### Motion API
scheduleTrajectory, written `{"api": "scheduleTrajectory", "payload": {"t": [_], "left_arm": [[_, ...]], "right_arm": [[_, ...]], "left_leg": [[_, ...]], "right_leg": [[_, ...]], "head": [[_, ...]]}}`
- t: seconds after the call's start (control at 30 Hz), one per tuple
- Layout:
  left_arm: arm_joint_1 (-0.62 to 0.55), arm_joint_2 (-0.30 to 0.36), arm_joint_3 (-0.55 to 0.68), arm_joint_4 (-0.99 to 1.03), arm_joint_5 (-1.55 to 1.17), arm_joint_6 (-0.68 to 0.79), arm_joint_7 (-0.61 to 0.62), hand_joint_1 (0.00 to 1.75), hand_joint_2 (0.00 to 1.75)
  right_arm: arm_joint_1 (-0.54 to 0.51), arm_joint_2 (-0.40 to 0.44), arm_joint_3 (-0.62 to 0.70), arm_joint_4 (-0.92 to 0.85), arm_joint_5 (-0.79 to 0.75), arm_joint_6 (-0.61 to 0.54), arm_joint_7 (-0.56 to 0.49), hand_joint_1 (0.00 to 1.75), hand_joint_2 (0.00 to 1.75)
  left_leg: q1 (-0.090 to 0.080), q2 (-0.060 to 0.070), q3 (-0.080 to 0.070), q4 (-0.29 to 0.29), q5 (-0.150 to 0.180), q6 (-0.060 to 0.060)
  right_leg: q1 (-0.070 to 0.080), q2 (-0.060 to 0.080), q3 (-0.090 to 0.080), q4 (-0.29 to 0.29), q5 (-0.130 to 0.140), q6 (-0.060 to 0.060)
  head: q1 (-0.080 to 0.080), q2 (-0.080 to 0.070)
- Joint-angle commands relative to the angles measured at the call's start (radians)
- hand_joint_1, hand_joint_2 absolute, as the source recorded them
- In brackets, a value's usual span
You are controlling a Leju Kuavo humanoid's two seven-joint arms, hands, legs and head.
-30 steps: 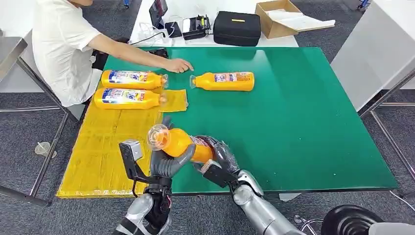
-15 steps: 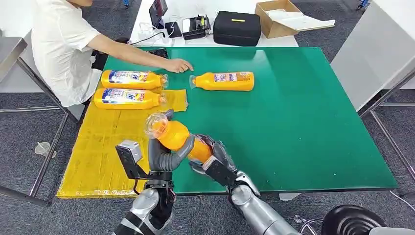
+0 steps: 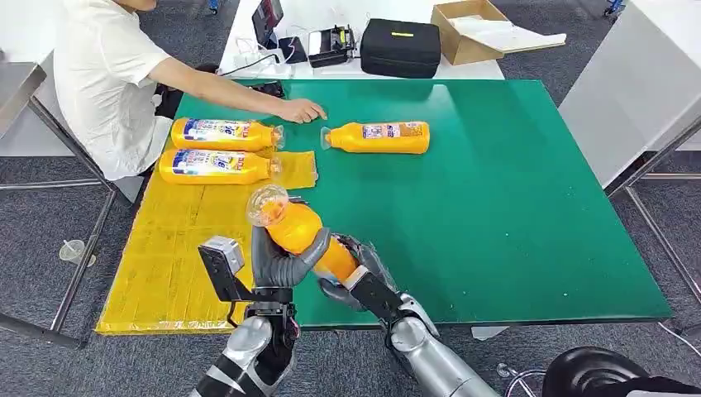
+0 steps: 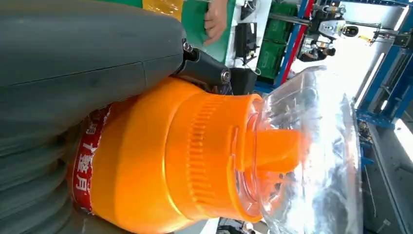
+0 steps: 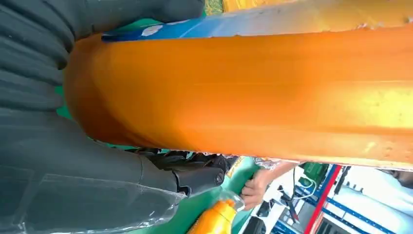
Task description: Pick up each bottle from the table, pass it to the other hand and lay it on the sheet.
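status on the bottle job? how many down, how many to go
Done: two bottles lie on the yellow sheet. In hand: a third bottle, gripped by both the left hand and right hand, mid-handover. Left: one bottle on the green table.

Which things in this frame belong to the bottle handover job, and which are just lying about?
Job: held bottle, left hand, right hand, bottle on the green table, two bottles on the yellow sheet.
Lying about: black case, cardboard box.
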Motion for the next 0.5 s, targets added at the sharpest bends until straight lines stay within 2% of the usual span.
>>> {"api": "scheduleTrajectory", "payload": {"t": [0.03, 0.07, 0.3, 0.4, 0.43, 0.47, 0.5], "left_arm": [[-0.028, 0.017, -0.011, 0.064, 0.003, 0.0, 0.007, 1.75, 1.75], [-0.022, 0.021, -0.011, 0.05, 0.015, -0.015, 0.02, 1.75, 1.75], [0.01, 0.054, -0.042, -0.029, 0.079, -0.129, 0.102, 1.75, 1.75], [0.012, 0.061, -0.038, -0.048, 0.075, -0.117, 0.097, 1.75, 1.75], [0.013, 0.066, -0.033, -0.056, 0.055, -0.089, 0.089, 1.75, 1.75], [0.009, 0.074, -0.032, -0.059, 0.012, -0.05, 0.073, 1.75, 1.75], [0.005, 0.081, -0.029, -0.058, -0.009, -0.034, 0.07, 1.75, 1.75]], "right_arm": [[-0.026, -0.004, 0.004, -0.009, -0.007, 0.003, -0.008, 0.86, 1.75], [-0.016, 0.006, -0.015, -0.01, -0.024, -0.005, -0.005, 0.0, 1.75], [0.0, 0.019, -0.042, -0.01, -0.056, -0.007, -0.013, 0.0, 1.75], [0.017, 0.025, -0.067, -0.007, -0.03, -0.101, -0.01, 0.0, 1.75], [0.025, 0.023, -0.076, -0.006, 0.007, -0.166, -0.002, 0.0, 1.75], [0.037, 0.009, -0.072, -0.005, 0.095, -0.29, -0.004, 0.0, 1.75], [0.045, -0.002, -0.077, 0.007, 0.124, -0.339, 0.003, 0.0, 1.75]], "left_leg": [[0.0, 0.002, 0.005, 0.0, -0.002, 0.0], [0.0, 0.003, 0.007, 0.001, -0.004, 0.0], [0.0, 0.001, 0.004, -0.001, -0.001, 0.0], [0.0, 0.004, 0.006, 0.0, -0.003, 0.0], [0.0, 0.002, 0.003, 0.0, -0.001, 0.0], [0.001, 0.002, 0.005, 0.0, -0.002, 0.0], [0.001, 0.001, 0.007, 0.0, -0.003, 0.0]], "right_leg": [[0.001, 0.001, 0.004, 0.0, -0.002, -0.004], [0.002, 0.001, 0.007, 0.0, -0.003, -0.005], [0.0, -0.001, 0.003, -0.001, -0.001, -0.003], [0.001, 0.002, 0.005, 0.0, -0.002, -0.004], [0.001, 0.0, 0.003, 0.0, -0.001, -0.003], [0.001, 0.0, 0.005, 0.0, -0.002, -0.004], [0.002, -0.001, 0.007, 0.0, -0.003, -0.005]], "head": [[0.0, 0.0], [0.0, 0.0], [0.0, 0.0], [0.0, 0.0], [0.0, 0.0], [0.0, 0.0], [0.0, 0.0]]}}
